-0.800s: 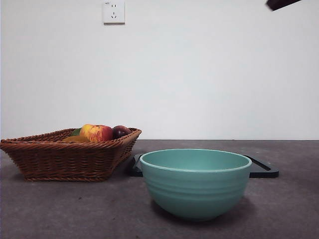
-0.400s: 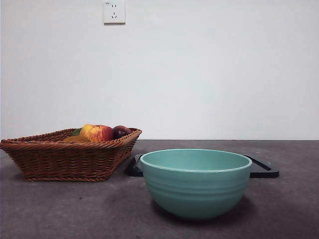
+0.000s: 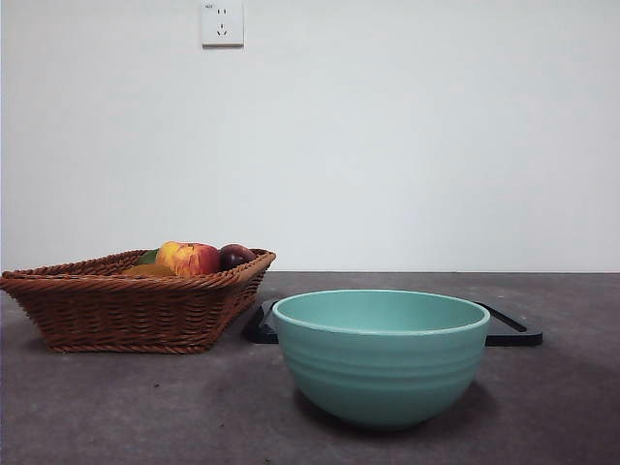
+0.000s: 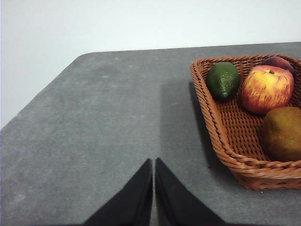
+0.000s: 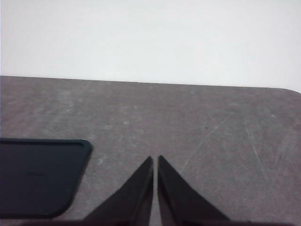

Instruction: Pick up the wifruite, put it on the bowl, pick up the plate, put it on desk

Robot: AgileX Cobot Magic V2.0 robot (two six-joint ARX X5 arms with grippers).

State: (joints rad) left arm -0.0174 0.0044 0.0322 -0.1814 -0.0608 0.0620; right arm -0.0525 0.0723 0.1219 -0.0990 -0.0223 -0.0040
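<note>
The wifruite [image 4: 282,133], a rounded orange-brown fruit, lies in the wicker basket [image 4: 221,141]; in the front view only its top [image 3: 147,271] shows over the basket rim. The mint-green bowl [image 3: 380,358] stands empty on the desk [image 3: 116,407], near the camera. A flat black plate [image 3: 509,327] lies behind the bowl and also shows in the right wrist view [image 5: 37,174]. My left gripper [image 4: 154,162] is shut and empty above the bare desk beside the basket. My right gripper [image 5: 155,160] is shut and empty above the desk beside the plate.
The basket [image 3: 116,310] stands at the left and also holds a red-and-yellow apple [image 4: 266,88], a dark plum [image 4: 277,62] and a green avocado [image 4: 223,80]. A white wall with a socket [image 3: 222,23] is behind the desk.
A black arm tip at the front view's top right corner has left the picture. The fruit, bowl and plate have not moved.
</note>
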